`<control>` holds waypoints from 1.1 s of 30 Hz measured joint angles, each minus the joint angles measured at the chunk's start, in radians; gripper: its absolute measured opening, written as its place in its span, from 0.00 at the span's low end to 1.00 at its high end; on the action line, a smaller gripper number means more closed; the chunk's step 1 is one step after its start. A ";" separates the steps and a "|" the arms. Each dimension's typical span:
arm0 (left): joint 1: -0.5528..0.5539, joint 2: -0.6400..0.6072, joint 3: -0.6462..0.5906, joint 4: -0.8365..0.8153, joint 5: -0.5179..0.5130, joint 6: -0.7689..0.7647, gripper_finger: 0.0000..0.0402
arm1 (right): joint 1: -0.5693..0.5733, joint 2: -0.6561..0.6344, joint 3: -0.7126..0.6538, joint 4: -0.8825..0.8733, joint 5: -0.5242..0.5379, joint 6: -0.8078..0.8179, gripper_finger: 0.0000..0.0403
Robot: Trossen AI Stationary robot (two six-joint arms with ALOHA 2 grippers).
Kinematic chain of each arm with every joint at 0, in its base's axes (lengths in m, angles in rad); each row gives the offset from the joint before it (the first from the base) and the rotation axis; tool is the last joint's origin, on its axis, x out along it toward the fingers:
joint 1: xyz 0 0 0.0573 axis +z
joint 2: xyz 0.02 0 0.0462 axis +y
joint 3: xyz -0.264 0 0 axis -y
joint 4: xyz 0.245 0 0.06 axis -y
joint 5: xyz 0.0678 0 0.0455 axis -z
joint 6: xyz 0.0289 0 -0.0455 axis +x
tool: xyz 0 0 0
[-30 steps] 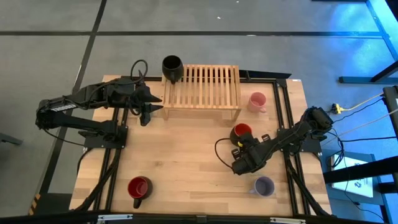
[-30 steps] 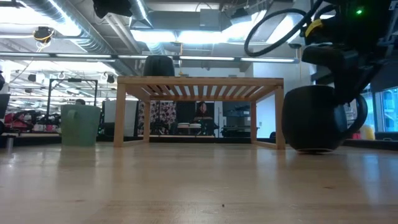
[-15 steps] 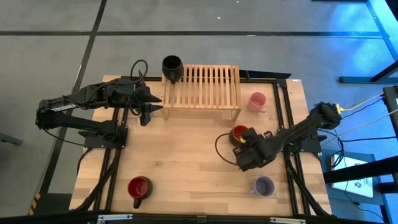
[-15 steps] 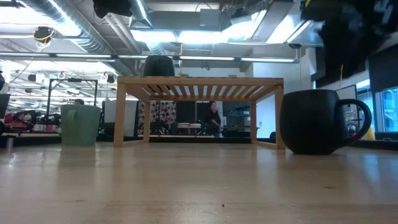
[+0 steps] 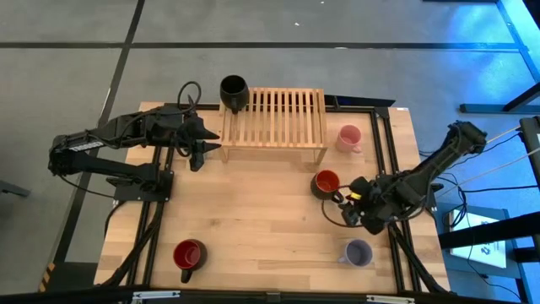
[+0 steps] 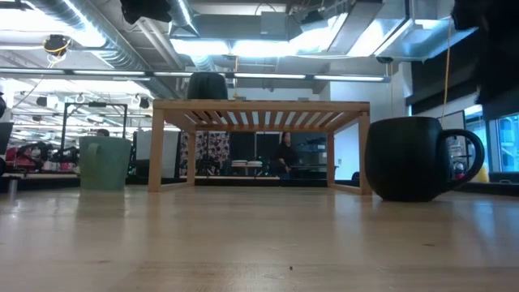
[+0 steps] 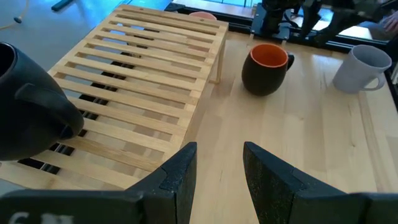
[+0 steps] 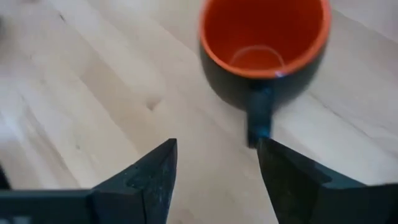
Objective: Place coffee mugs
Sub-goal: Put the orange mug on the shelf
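A dark mug with an orange-red inside (image 5: 325, 182) (image 8: 264, 50) stands upright on the table, right of centre, its handle (image 8: 258, 118) toward my right gripper (image 5: 344, 205) (image 8: 217, 174). That gripper is open and a little way off, toward the table's right and near side. A black mug (image 5: 234, 91) (image 7: 31, 118) sits on the far left corner of the slatted wooden rack (image 5: 274, 118). My left gripper (image 5: 199, 157) (image 7: 221, 168) waits open beside the rack's left end, nothing between its fingers.
A pink mug (image 5: 348, 137) stands right of the rack, a lavender-grey one (image 5: 359, 252) near the front right and a dark red one (image 5: 188, 254) near the front left. A green mug (image 6: 104, 162) shows left of the rack in the low view.
My right gripper has opened and let go of the orange-red mug's handle. It has risen and drawn back toward the table's right edge. The mug stays upright on the table where it was.
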 joint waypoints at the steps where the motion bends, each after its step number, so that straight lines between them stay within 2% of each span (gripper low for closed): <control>1: 0.000 0.000 0.000 0.000 0.000 0.000 0.31 | 0.010 -0.012 -0.028 0.001 -0.002 0.000 0.51; 7: 0.000 0.008 0.002 0.002 0.000 0.000 0.31 | 0.055 -0.019 -0.145 0.033 0.061 -0.014 0.51; 14: 0.000 0.017 0.002 0.000 0.000 -0.015 0.31 | 0.101 0.020 -0.225 0.086 0.250 -0.033 0.51; 21: 0.000 0.015 0.002 0.011 -0.006 -0.023 0.31 | 0.134 0.067 -0.280 0.282 0.319 -0.130 0.51; 27: 0.000 0.015 0.002 0.015 -0.052 -0.027 0.31 | 0.130 0.094 -0.284 0.291 0.337 -0.152 0.51; 33: 0.000 0.015 0.002 0.029 -0.087 -0.029 0.31 | 0.130 0.158 -0.287 0.321 0.421 -0.155 0.51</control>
